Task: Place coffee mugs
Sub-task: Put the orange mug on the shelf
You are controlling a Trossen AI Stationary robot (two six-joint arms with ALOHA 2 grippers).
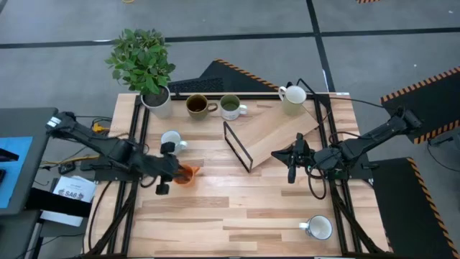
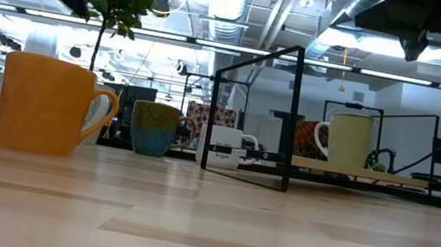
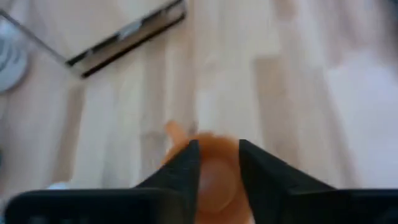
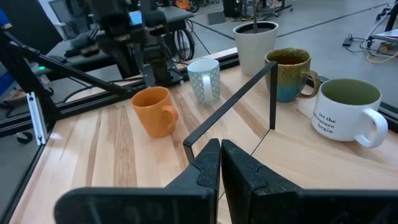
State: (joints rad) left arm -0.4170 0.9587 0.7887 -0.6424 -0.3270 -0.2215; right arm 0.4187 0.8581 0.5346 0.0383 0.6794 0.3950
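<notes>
The orange mug (image 1: 185, 173) stands upright on its base at the table's left middle (image 2: 43, 106) (image 4: 152, 111). My left gripper (image 1: 176, 171) hangs just above it, open, and the mug shows through the narrow gap between the fingers (image 3: 214, 171). A blue-patterned mug (image 1: 171, 139) stands just behind it. The brown mug (image 1: 197, 105) and the pale mug with green inside (image 1: 231, 106) stand at the far edge. The cream mug (image 1: 292, 97) sits on the wooden shelf (image 1: 280, 133). A white mug (image 1: 318, 227) stands at the near right. My right gripper (image 1: 291, 162) (image 4: 221, 146) is shut and hovers by the shelf's near edge.
A white pot with a green plant (image 1: 157, 101) stands at the far left corner. The shelf's black wire frame (image 1: 237, 144) rises at the table's middle, between the two arms. Bare wood lies along the near half of the table.
</notes>
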